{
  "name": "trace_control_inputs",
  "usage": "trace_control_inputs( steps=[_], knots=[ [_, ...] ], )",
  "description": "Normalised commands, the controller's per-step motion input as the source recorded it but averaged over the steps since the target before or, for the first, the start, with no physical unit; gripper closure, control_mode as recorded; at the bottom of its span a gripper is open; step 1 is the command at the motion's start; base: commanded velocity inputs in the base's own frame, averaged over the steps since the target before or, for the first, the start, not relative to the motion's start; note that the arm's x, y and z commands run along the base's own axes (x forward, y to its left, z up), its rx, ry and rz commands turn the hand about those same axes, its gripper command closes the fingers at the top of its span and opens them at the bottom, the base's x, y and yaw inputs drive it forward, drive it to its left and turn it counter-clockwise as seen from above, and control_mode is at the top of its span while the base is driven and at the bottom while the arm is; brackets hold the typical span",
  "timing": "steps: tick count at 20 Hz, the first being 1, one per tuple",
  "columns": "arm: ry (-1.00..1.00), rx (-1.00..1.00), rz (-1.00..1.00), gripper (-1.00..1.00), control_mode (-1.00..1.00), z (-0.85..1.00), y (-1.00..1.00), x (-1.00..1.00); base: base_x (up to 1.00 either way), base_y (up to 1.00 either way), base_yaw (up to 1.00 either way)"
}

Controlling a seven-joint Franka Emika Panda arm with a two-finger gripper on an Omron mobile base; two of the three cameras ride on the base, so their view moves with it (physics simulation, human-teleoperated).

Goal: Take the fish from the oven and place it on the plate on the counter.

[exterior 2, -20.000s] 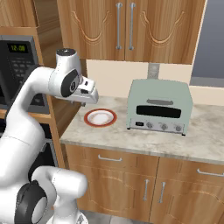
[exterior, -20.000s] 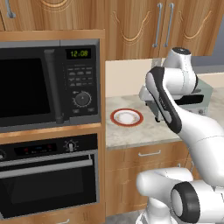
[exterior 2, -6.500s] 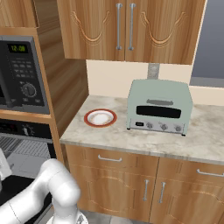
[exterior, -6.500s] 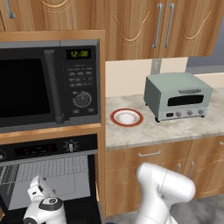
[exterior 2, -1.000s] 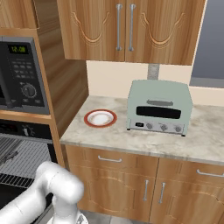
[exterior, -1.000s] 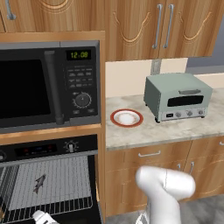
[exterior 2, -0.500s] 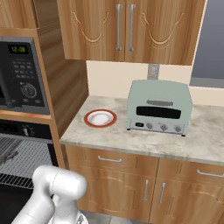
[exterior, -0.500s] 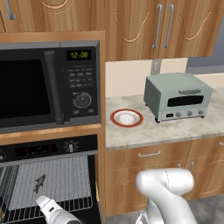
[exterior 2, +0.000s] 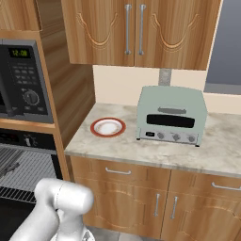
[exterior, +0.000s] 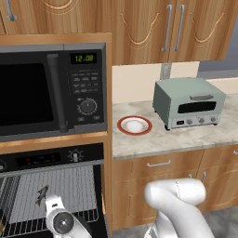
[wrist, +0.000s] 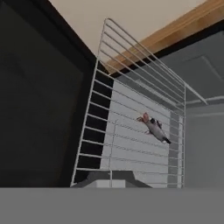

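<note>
The oven (exterior: 46, 159) stands open at the lower left, below the microwave. On its wire rack (exterior: 69, 186) lies the fish (exterior: 42, 195), small and grey with a reddish tail. In the hand view the fish (wrist: 154, 127) rests on the rack (wrist: 131, 144), ahead of my gripper (wrist: 109, 178) and apart from it. My hand (exterior: 54, 205) hovers just in front of the fish, its fingers shut and holding nothing. The red-rimmed plate (exterior: 134, 125) sits on the counter (exterior: 186, 137), and from the right the plate (exterior 2: 108, 127) shows bare.
A black microwave (exterior: 46, 93) hangs above the oven. A pale green toaster oven (exterior: 188, 102) stands on the counter right of the plate. Wooden drawers (exterior 2: 141, 188) run beneath the counter, and wall cabinets (exterior: 162, 28) hang above it.
My arm has come up and to the right from below the oven opening, bringing the hand close in front of the fish. The fingers stayed shut and the fish has not moved.
</note>
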Motion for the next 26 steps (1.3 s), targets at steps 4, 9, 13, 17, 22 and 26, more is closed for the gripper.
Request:
trace_control_inputs(
  steps=[4,9,13,17,22,26],
  knots=[
    [0.53,0.0,-0.26,1.0,-1.0,0.51,0.0,-0.35,0.0,0.0,0.0],
    [-0.03,0.22,-0.26,1.0,-1.0,0.06,-0.17,-0.1,0.0,0.0,0.0],
    [-0.03,0.32,-0.34,1.0,-1.0,0.13,-0.27,-0.08,0.0,0.0,0.0],
    [0.0,0.28,-0.41,1.0,-1.0,0.24,-0.09,-0.18,0.0,0.0,0.0],
    [0.12,0.31,-0.42,1.0,-1.0,0.44,0.0,-0.17,0.0,0.0,0.0],
    [0.4,0.32,-0.39,1.0,-1.0,0.44,-0.06,-0.04,0.0,0.0,0.0]
  ],
)
